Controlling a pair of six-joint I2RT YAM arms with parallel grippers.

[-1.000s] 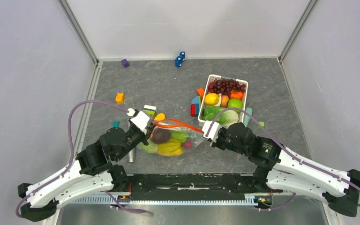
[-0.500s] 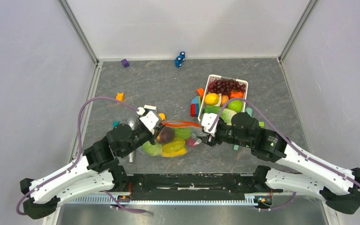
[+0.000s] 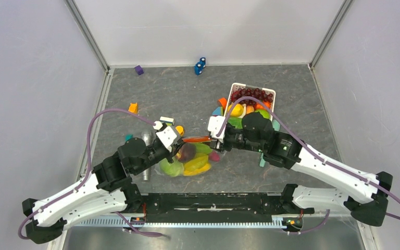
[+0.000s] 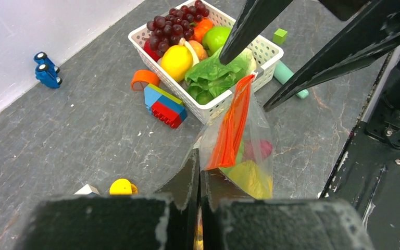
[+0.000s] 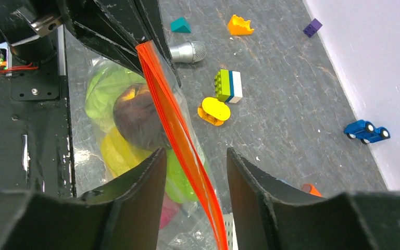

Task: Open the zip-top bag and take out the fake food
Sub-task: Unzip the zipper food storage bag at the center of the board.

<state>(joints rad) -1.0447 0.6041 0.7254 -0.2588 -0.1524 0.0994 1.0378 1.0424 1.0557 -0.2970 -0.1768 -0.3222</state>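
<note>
The zip-top bag (image 3: 195, 159) hangs just above the table between my two grippers, clear and crinkled, with its red-orange zipper strip (image 3: 197, 139) on top. My left gripper (image 3: 177, 148) is shut on the bag's left top corner (image 4: 208, 156). My right gripper (image 3: 214, 137) is open. It straddles the zipper strip (image 5: 174, 125) near its right end, one finger on each side, with gaps showing. The fake food lies inside the bag: a dark purple eggplant (image 5: 138, 122), green pieces (image 5: 104, 88), a yellow cob (image 3: 197, 165) and a magenta piece (image 4: 260, 148).
A white basket (image 3: 253, 86) of toy produce stands behind the right arm. Loose blocks (image 4: 165, 107), a blue toy car (image 3: 200, 65), a purple block (image 3: 138, 69), an orange piece (image 3: 133, 108) and a silver cylinder (image 3: 146, 139) lie around the bag.
My right gripper has opened and moved left along the zipper strip. The left gripper has shifted slightly right with the bag, which now hangs shorter and more bunched.
</note>
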